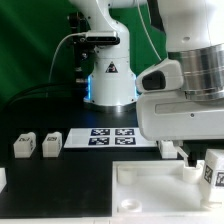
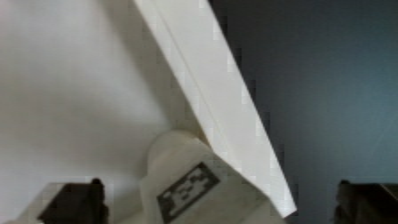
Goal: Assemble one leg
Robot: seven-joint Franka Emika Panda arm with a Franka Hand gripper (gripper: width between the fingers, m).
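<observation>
A white leg (image 1: 213,171) with a black-and-white tag stands at the right end of the large white panel (image 1: 150,186). In the wrist view this leg (image 2: 189,184) lies between my fingers, against the panel's edge (image 2: 210,90). My gripper (image 1: 194,162) hangs just above it. In the wrist view the gripper (image 2: 221,203) is open. Its dark fingertips (image 2: 71,202) stand wide apart on either side of the leg and do not touch it. Two more legs (image 1: 23,146) (image 1: 50,144) sit on the table at the exterior view's left.
The marker board (image 1: 112,137) lies flat behind the panel, in front of the arm's base (image 1: 110,85). A white part (image 1: 2,180) shows at the exterior view's left edge. My arm's white body (image 1: 185,100) hides the table at the back right.
</observation>
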